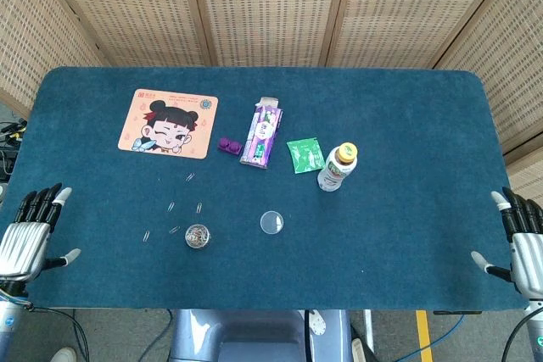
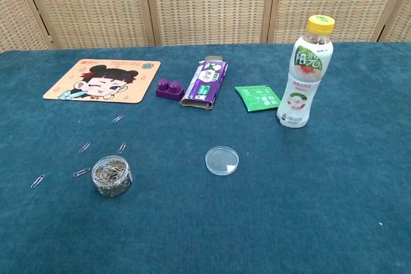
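Left hand [image 1: 30,235] spread, paperclips [image 1: 172,207] nearby — orientations mixed

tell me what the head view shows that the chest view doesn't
Only the head view shows the two hands: the left hand and the right hand, each at a near corner of the table, fingers apart, holding nothing. It also shows the table's near edge and the floor below.

Only the chest view shows the bottle from the side, upright, with its label readable as print.

Both show the blue table, the cartoon mat, purple block, purple box, green sachet, clear lid, the jar of paper clips and loose clips beside it.
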